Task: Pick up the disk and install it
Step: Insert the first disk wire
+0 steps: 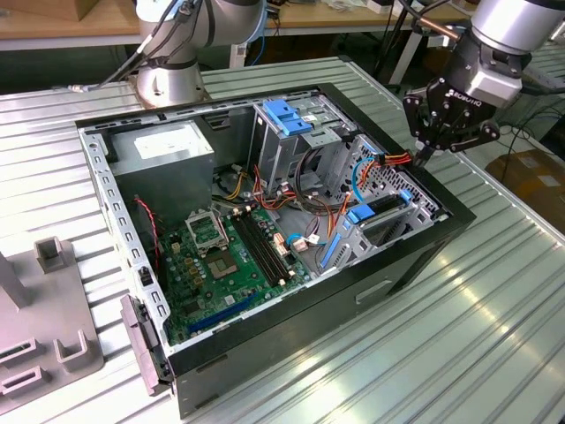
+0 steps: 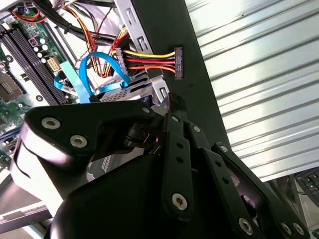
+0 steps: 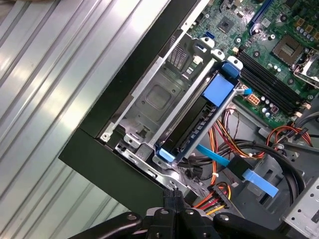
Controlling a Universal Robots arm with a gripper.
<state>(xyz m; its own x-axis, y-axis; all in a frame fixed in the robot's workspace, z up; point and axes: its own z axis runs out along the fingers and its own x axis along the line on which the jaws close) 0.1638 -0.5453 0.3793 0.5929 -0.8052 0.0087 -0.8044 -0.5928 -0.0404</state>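
The disk (image 1: 382,205) sits on edge in the bay at the case's near corner on the exterior view's right, a dark drive with blue carrier rail and tabs. In the first wrist view the disk (image 3: 192,127) lies in its grey metal bay with a blue tab on its end. My gripper (image 1: 424,159) hangs just above the case's rim beside that bay, shut, with nothing seen between its fingers. In both wrist views the gripper (image 2: 169,101) (image 3: 172,198) tips meet over the black rim, close to the bay.
A power connector (image 2: 178,62) with red, yellow and orange wires lies over the rim near the fingertips. The tall drive cage with a blue latch (image 1: 287,115), motherboard (image 1: 229,256) and power supply (image 1: 163,150) fill the case. Grey fixtures (image 1: 44,309) stand on the ribbed table (image 1: 477,336).
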